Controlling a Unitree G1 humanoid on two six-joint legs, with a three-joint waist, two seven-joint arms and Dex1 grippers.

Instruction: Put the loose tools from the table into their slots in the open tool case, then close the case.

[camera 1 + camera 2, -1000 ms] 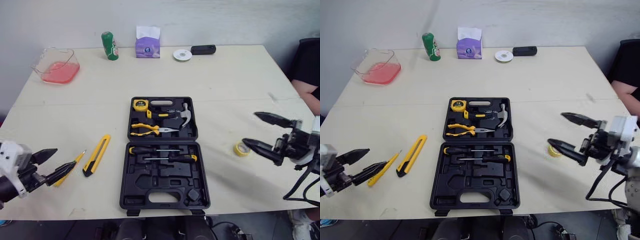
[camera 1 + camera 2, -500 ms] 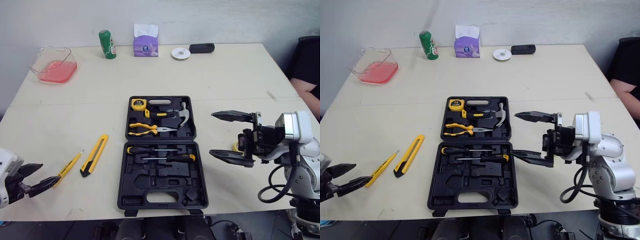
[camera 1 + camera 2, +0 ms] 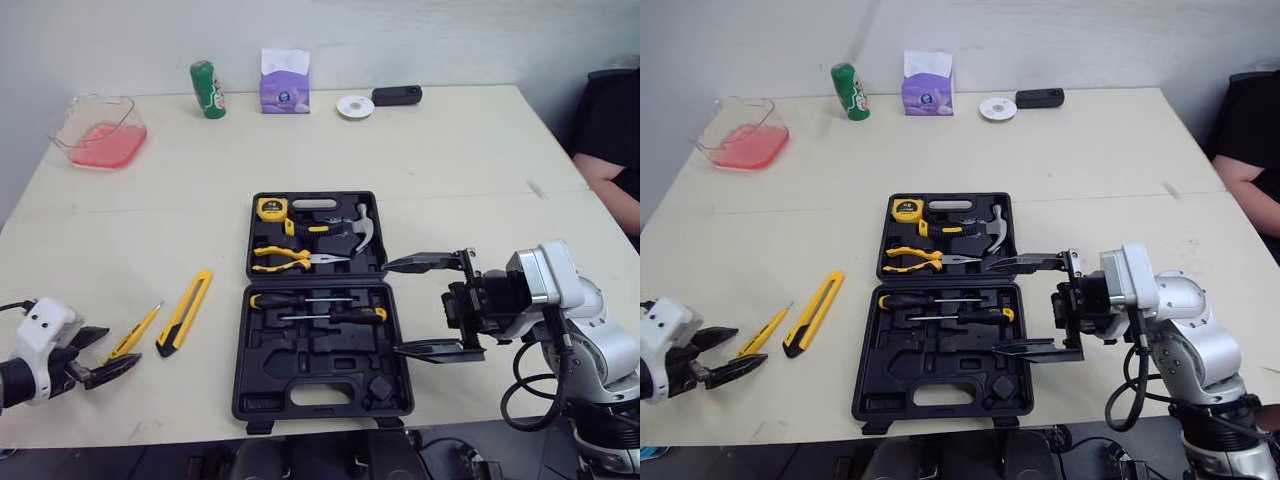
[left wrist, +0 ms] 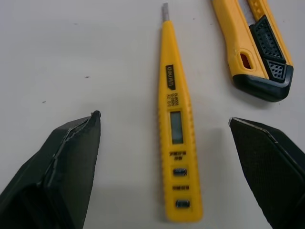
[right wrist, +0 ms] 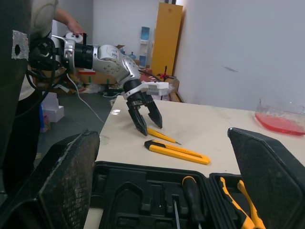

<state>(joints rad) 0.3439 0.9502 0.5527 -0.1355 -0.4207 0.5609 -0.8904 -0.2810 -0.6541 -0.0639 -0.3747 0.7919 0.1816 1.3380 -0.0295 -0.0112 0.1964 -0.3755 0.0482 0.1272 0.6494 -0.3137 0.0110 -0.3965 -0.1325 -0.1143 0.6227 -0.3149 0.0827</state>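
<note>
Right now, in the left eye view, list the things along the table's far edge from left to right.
Clear container with pink contents → green can → purple tissue pack → white disc → black device.

Same build on both sides, pretty much. The right gripper [image 3: 390, 308] and the left gripper [image 3: 122, 347] are each fitted with two long black fingers [image 3: 425, 262] tapered down to points, and a rough, grainy surface can be made out on them up close. On the right, the fingers are carried by a black motor block [image 3: 480, 305] backed by a white wrist housing [image 3: 548, 278]. Behind that, a rounded silver-grey arm shell [image 3: 597, 345] is seen, with black cables [image 3: 505, 395] looped loosely underneath. A boxy white housing [image 3: 42, 330] is mounted behind the left fingers, with a thin black cable [image 3: 12, 305] run to it.
</note>
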